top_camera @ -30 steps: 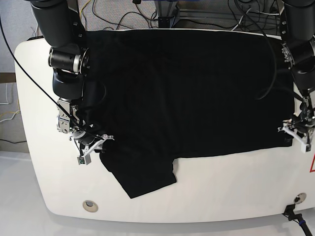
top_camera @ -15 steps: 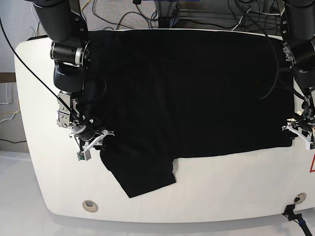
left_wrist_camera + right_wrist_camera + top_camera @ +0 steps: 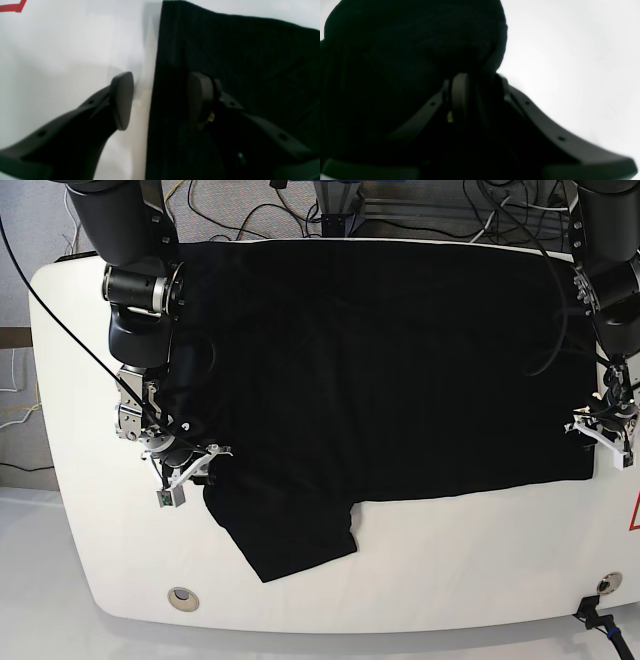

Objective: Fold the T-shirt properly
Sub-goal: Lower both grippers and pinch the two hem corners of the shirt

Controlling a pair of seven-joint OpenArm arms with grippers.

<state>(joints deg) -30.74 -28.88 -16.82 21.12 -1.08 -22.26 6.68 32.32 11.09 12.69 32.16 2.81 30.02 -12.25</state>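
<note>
The black T-shirt lies spread flat on the white surface, with one sleeve sticking out toward the front. Only the base view shows the whole shirt. The left wrist view shows the left gripper up close: its jaws are spread, one over the shirt's edge and one over bare surface. In the right wrist view the right gripper has its jaws part open around the shirt's edge.

A matt black cloth T-shirt, faintly ribbed in its knit, covers a smooth, glossy white table. At frame centre in the left wrist view, the left gripper shows matt dark plastic fingers.
</note>
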